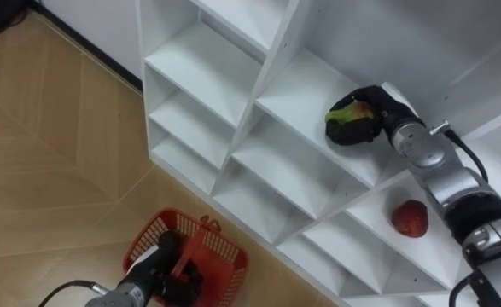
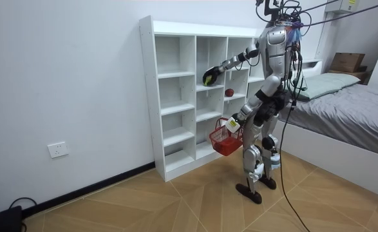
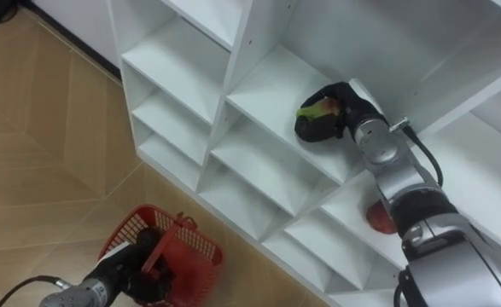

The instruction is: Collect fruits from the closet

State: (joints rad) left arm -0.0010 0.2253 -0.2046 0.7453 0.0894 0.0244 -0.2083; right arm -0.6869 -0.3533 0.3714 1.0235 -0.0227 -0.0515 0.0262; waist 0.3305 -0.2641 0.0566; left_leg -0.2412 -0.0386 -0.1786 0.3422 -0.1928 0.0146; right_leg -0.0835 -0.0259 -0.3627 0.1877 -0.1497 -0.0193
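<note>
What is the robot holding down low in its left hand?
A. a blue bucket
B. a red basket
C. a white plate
B: the left hand is curled on the red basket down by the floor, while the right hand grips a green-and-red fruit up on a shelf.

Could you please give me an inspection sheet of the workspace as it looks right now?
Surface: white shelf unit.
Job's things: green-and-red fruit in the right hand; red fruit on a lower shelf; red basket.
Clutter: nothing seen.
Hands: right hand curled round the green-and-red fruit; left hand holds the red basket by its handle.
Cables: dark cord by the wall.
Surroundings: wood floor, bed, wall socket.
</note>
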